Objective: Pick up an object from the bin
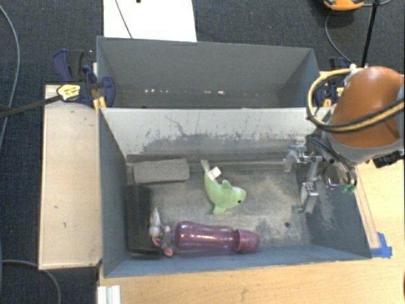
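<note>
The grey metal bin (202,128) holds a few loose things spread over its floor. The arm, with its rounded orange wrist cover (367,106) and looped cables, reaches in over the right rim, and the jaws hang low at the right side of the bin, close to the right wall and over a bare patch of floor. From this angle I cannot tell how far the jaws are open or whether they have hold of anything. The nearest thing is a pale green soft toy with a white tag (223,195), lying in the middle of the floor, well to the left of the jaws. Along the front wall lies a purple translucent plastic bottle (209,238) on its side. A flat grey foam block (160,170) sits by the back left, and a black rectangular block (139,223) rests against the left wall.
</note>
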Available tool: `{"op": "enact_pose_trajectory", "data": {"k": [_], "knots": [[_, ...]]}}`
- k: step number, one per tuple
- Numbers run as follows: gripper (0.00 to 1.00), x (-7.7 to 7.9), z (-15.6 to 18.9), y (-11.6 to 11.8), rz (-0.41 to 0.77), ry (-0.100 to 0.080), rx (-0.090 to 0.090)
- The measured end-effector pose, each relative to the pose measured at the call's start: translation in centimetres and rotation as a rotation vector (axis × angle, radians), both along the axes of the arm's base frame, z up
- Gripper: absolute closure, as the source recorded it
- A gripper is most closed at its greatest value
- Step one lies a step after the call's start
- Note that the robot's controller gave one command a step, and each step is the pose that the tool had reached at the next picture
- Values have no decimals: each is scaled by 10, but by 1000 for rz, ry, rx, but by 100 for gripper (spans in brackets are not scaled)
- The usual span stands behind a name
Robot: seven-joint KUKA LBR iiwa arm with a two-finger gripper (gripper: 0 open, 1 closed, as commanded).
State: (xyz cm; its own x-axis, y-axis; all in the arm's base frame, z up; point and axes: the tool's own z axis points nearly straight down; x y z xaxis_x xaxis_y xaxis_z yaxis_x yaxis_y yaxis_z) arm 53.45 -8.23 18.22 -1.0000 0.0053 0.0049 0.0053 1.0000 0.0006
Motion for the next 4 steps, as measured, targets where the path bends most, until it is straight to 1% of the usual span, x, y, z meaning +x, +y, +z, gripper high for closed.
{"op": "enact_pose_trajectory", "data": {"k": [1, 2, 3, 4], "knots": [[0, 2, 5, 0, 3, -8, -1], [0, 7, -37, 59, 85, -8, -1], [0, 55, -50, 72, 86, -11, 1], [0, 21, -61, 123, -84, -11, 0]]}}
